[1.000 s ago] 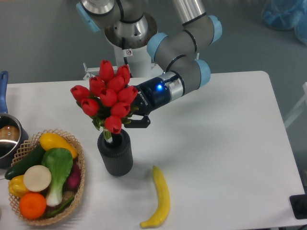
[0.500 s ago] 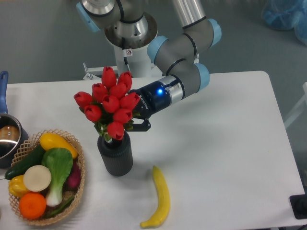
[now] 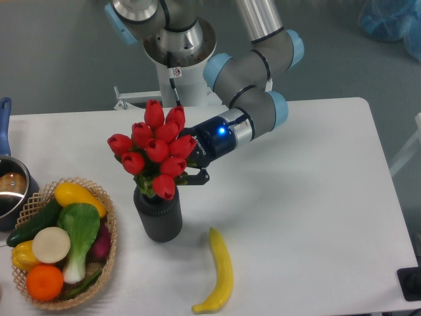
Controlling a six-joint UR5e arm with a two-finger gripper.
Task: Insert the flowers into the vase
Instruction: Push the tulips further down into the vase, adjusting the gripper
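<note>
1. Here we see the table (image 3: 309,197), a white surface that spreads under the claw and runs far off to every side of it.
2. Above and behind the claw we see the arm (image 3: 253,108), grey with pale blue caps and a blue light near the wrist, reaching down from the upper right.
3. Well to the lower left of the claw sits the woven basket (image 3: 108,253), filled with vegetables and fruit.
4. The flowers (image 3: 154,148) are directly in front of the claw and touch it; the red heads rise up and to the left of it, and the lowest bloom hangs just over the vase's mouth.
5. The vase (image 3: 158,217), dark and ribbed, stands upright just below and slightly left of the claw, with green leaves and stems going down into its mouth.
6. The claw (image 3: 191,172) is largely covered by the blooms; we see one dark finger (image 3: 197,178) to the right of the bunch, and it appears to be clamped on the bunch.
7. Below and to the right of the claw, apart from the vase, lies a yellow banana (image 3: 220,271).
8. Far to the left of the claw, at the frame's edge, we see part of a pot (image 3: 10,191) with a blue handle.
</note>
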